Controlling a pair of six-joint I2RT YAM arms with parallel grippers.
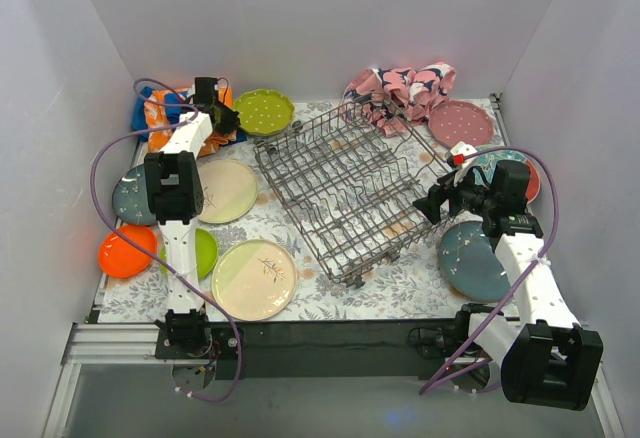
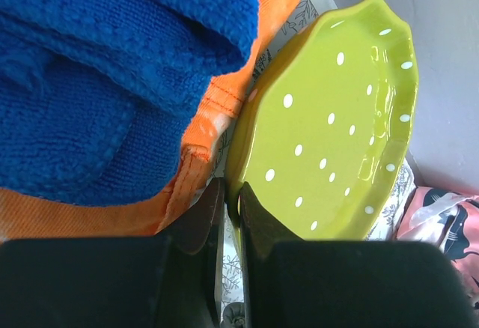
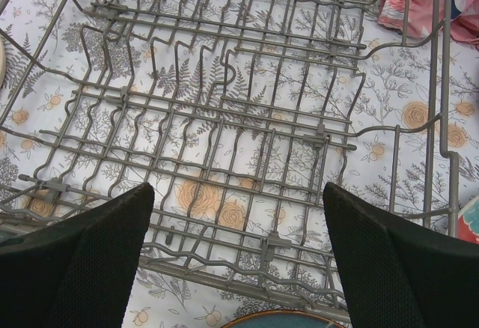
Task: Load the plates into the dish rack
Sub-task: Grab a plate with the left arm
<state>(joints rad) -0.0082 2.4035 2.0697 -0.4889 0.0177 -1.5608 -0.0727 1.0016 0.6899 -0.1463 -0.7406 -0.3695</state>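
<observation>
The grey wire dish rack (image 1: 345,188) lies at an angle mid-table with no plates in it. My left gripper (image 1: 222,113) is at the back left, its jaws closed on the near rim of a lime green white-dotted plate (image 1: 265,111). In the left wrist view the gripper (image 2: 230,193) pinches that plate (image 2: 329,126), which is tilted up. My right gripper (image 1: 430,203) is open and empty over the rack's right edge. In the right wrist view it (image 3: 238,193) looks down on the rack's tines (image 3: 224,111). Other plates lie flat: cream (image 1: 226,190), leaf-sprig (image 1: 254,278), orange (image 1: 126,250), teal (image 1: 472,258), pink dotted (image 1: 460,123).
Orange and blue cloths (image 1: 165,113) lie right beside the left gripper, and the blue cloth fills the upper left of the left wrist view (image 2: 97,66). A pink-and-navy cloth (image 1: 405,88) is bunched at the back behind the rack. White walls enclose three sides.
</observation>
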